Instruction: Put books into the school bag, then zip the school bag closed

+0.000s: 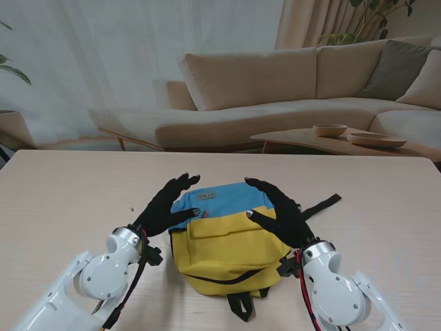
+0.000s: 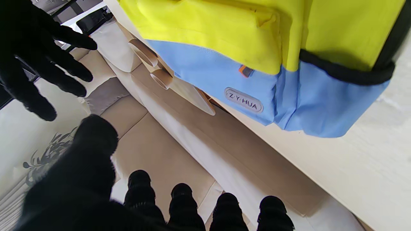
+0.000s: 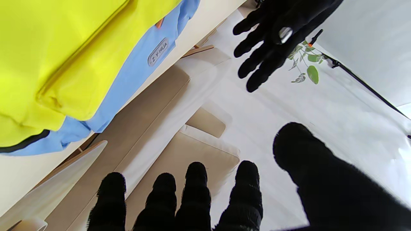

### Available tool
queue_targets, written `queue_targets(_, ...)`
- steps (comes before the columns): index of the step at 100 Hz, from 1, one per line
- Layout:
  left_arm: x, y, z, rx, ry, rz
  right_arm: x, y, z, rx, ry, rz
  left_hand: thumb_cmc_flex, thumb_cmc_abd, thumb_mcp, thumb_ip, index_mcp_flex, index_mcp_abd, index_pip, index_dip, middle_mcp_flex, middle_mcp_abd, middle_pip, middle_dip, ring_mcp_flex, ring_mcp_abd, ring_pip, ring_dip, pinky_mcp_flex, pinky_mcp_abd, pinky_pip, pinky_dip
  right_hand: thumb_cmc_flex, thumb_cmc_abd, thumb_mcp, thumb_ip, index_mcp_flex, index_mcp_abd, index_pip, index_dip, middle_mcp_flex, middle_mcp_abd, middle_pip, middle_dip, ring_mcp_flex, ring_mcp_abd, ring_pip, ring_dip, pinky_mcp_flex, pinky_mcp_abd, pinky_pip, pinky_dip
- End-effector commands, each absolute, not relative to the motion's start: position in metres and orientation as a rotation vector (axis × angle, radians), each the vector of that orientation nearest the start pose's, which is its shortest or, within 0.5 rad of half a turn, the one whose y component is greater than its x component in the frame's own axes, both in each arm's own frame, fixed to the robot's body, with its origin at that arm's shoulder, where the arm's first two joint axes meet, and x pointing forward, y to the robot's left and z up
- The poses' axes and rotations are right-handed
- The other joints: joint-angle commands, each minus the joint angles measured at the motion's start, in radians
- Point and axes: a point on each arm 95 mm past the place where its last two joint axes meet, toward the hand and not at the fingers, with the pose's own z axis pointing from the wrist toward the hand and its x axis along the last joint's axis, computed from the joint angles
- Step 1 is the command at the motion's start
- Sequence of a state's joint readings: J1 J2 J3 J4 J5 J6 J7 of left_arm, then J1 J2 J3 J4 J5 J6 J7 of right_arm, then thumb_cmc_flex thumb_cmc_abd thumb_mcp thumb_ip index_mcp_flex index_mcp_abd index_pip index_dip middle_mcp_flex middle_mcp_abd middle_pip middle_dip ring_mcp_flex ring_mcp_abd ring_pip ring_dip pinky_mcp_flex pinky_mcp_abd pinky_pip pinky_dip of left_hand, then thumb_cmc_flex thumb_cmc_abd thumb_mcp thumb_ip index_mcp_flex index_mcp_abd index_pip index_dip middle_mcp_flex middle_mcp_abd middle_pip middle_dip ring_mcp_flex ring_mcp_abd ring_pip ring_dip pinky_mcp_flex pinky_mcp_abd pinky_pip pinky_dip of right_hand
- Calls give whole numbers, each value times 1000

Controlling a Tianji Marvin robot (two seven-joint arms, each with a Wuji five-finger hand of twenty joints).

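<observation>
Both robot hands, left (image 1: 164, 205) and right (image 1: 282, 211), hovered spread beside the bag (image 1: 222, 234); soft fabric, best gripped by its top edge.

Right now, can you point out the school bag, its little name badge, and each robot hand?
school bag (image 1: 227, 241): stand view, yellow front pocket.
name badge (image 2: 243, 99): left wrist view, grey label's middle.
left robot hand (image 1: 164, 205): stand view, back of glove.
right robot hand (image 1: 284, 212): stand view, back of glove.

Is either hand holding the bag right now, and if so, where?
Nothing is held. The left hand and right hand hover open at either side of the yellow and blue fabric school bag, fingers spread.
</observation>
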State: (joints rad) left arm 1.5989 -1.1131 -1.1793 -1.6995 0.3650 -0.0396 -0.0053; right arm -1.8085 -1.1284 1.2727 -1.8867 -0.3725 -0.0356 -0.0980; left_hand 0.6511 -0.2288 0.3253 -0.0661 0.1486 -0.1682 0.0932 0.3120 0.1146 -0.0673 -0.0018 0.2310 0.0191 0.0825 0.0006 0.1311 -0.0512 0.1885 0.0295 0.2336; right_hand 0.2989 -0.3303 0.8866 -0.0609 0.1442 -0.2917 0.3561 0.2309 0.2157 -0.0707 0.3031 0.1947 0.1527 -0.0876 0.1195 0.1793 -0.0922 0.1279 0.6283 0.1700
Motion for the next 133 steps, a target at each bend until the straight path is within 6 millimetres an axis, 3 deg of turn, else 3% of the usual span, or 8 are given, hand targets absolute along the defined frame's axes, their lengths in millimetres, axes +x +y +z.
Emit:
queue_targets(1,378,-44,-311,-1790,1235,-1972,329,34,-301,-2049,-1218,-2395,-16,35,-36,35,4,-42,11,-3,6,-34,-1,-18,7,-23,-15,-18,-2,-24,-37,-40,-47,16,-46,45,-38,-48,-38,-20,-25,-65,-52,-32,-35,-57,-35,-19,-9,-53,-52,-11)
queue_targets(14,376,-46,-312,-1801,1229,-1927,328,31,-311,-2029,-1158,-2386,16,18,-9,39,5,-19,122,27,7,-11,24,45,8,-3,0,50,-7,-8,-16,-18,-64,19,-50,46,-33,-62,-101,-20,-25,-83,-97,-49,-40,-75,-68,-31,1,-90,-146,-34)
queue_targets(32,372,-54,-315,-1835,1193,-1917,326,26,-323,-2047,-1087,-2332,14,16,-5,38,-2,-26,113,10,7,-10,19,51,9,-5,-2,53,-7,-9,-17,-15,-91,24,-68,42,-29,-71,-159,-2,-28,-103,-130,-62,-51,-96,-108,-41,7,-119,-254,-47)
queue_targets(37,372,-57,-317,-1849,1180,-1920,324,25,-325,-2051,-1088,-2312,13,13,-3,38,-1,-25,106,2,9,-11,19,52,9,-4,-2,54,-7,-8,-17,-15,-94,31,-87,44,-10,-67,-233,35,-26,-106,-145,-66,-52,-98,-123,-34,24,-122,-327,7)
queue_targets(57,369,-59,-319,-1878,1160,-1933,322,24,-327,-2027,-1111,-2293,9,18,2,38,5,-33,85,-20,9,-14,17,49,9,-6,-4,49,-6,-10,-22,-17,-115,40,-112,43,-12,-62,-258,43,-29,-111,-153,-70,-58,-102,-128,-37,23,-122,-346,22)
queue_targets(61,368,-60,-319,-1883,1158,-1933,322,24,-327,-2020,-1120,-2290,9,18,2,38,4,-34,85,-20,8,-14,17,50,9,-7,-4,49,-6,-11,-22,-17,-118,44,-127,52,10,-60,-344,94,-31,-112,-157,-70,-61,-101,-128,-37,42,-121,-412,73)
queue_targets(86,362,-57,-316,-1865,1144,-1941,324,28,-326,-1999,-1160,-2283,8,14,5,37,1,-39,81,-22,8,-18,14,47,8,-10,-7,46,-6,-12,-24,-19,-167,80,-184,48,7,-48,-373,109,-33,-112,-177,-81,-64,-99,-136,-40,41,-104,-429,87)
queue_targets(133,363,-62,-314,-1875,1203,-1920,326,29,-327,-1970,-1156,-2306,14,16,-5,37,-3,-43,40,-32,8,-24,2,15,6,-17,-13,14,-4,-18,-33,-37,-148,66,-192,59,9,-40,-381,110,-31,-106,-183,-84,-63,-99,-135,-43,47,-109,-443,98)
